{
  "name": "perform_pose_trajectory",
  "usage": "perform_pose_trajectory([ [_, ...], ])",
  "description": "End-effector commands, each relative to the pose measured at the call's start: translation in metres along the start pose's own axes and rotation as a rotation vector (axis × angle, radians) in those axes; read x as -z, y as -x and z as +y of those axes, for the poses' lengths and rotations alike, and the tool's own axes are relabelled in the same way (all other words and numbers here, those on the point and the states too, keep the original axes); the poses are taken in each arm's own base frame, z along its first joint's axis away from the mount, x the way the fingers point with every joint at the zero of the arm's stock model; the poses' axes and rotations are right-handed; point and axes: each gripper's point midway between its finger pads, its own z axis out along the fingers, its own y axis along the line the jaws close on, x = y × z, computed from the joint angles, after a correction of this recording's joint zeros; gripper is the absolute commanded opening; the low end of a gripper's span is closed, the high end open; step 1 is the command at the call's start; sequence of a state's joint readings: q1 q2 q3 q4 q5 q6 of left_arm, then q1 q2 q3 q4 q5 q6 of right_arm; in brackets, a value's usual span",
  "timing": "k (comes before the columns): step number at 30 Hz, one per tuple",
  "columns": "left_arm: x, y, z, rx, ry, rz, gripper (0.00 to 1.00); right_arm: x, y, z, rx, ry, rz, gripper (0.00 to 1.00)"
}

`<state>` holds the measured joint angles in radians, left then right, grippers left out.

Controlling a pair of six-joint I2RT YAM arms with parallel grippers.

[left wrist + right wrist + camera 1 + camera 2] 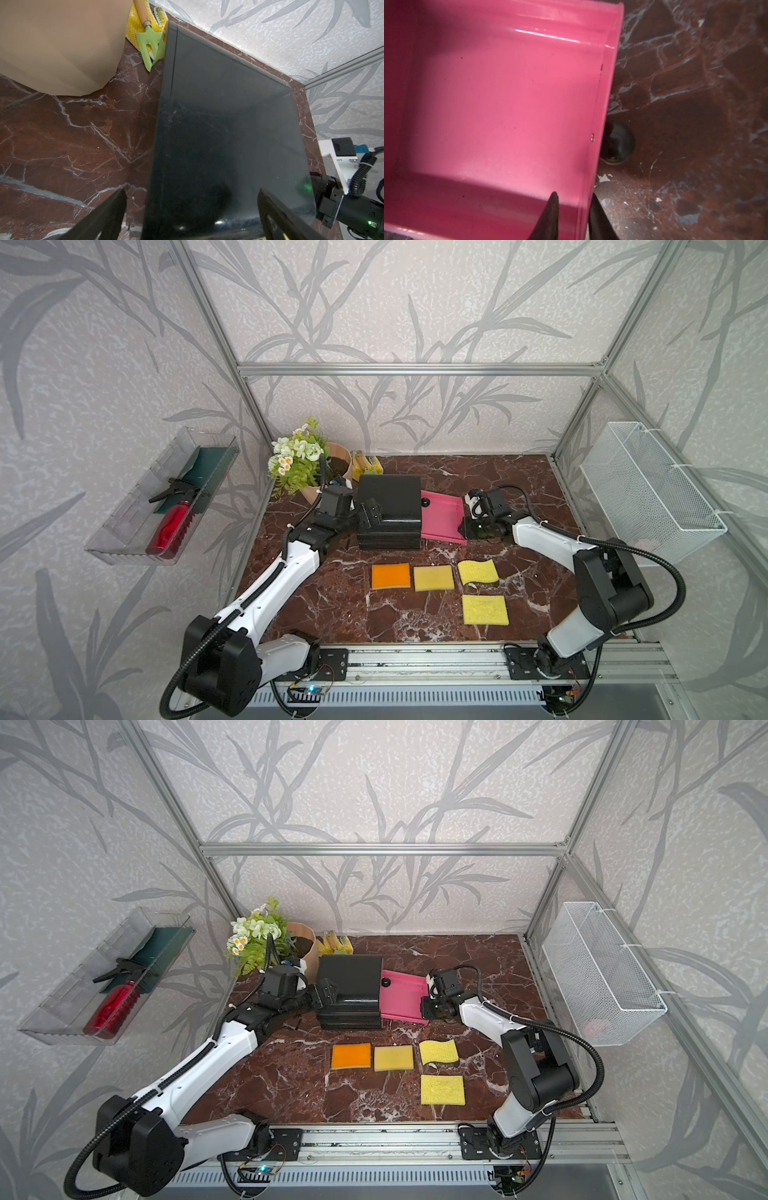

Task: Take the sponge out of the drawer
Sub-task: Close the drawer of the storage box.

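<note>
A black cabinet [388,497] stands toward the back edge of the bench [332,614], about midway between its side edges. Its pink drawer [440,514] juts out toward the right edge. In the right wrist view the drawer's floor shows plain pink.

The right claw [574,197] is narrow and straddles the drawer's front wall near one end. One finger [552,209] is inside the drawer and the other [597,216] is outside it. A black knob [618,143] sits further along the same wall, on the outside. Whether the fingers actually pinch the wall cannot be told.

The left claw [192,190] is spread wide at the cabinet's left side. One finger [112,207] hangs over the bench beside the cabinet and the other [270,209] over the cabinet's top.

Four sponges lie flat on the bench between the cabinet and the front edge, well apart from both claws. Three form a row: an orange sponge [390,576], a pale sponge [433,578] just beside it, and a wavy sponge [478,571] nearest the right edge. A yellow sponge [485,610] lies nearer the front edge, next to the wavy one.

A potted plant [297,460] fills the back left corner. A green fork [151,43] lies between the plant and the cabinet.
</note>
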<state>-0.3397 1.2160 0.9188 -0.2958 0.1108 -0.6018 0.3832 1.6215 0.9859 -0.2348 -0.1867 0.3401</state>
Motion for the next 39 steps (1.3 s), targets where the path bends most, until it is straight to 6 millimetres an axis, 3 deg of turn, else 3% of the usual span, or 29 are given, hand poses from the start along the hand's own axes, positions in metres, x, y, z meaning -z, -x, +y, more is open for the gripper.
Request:
perform_pose_trajectory([
  [1,-0.004,0.002,-0.004,-0.011,-0.032,-0.001,0.97,0.024,0.030,0.023,0.049,0.038,-0.095,0.23],
  [7,-0.007,0.002,-0.011,-0.002,-0.068,0.008,0.97,0.038,0.042,0.047,0.087,0.077,-0.132,0.23],
  [12,-0.008,0.002,-0.016,0.006,-0.094,0.012,0.97,0.033,0.041,0.058,0.103,0.092,-0.124,0.25],
  [17,-0.003,0.004,-0.015,-0.002,-0.085,0.001,0.97,0.045,0.043,0.038,0.107,-0.003,-0.153,0.54],
  [19,-0.001,0.005,-0.014,-0.003,-0.081,-0.007,0.97,0.048,0.040,0.027,0.084,-0.022,-0.144,0.60],
  [26,-0.002,0.005,-0.014,0.000,-0.084,-0.006,0.98,0.029,0.014,0.010,0.040,-0.031,-0.066,0.61],
  [31,-0.002,0.003,-0.014,0.008,-0.091,-0.001,0.98,0.012,0.006,0.004,0.014,-0.017,-0.017,0.61],
  [39,-0.004,0.001,-0.014,0.018,-0.098,0.002,0.97,-0.008,-0.013,-0.001,-0.021,-0.009,0.060,0.55],
])
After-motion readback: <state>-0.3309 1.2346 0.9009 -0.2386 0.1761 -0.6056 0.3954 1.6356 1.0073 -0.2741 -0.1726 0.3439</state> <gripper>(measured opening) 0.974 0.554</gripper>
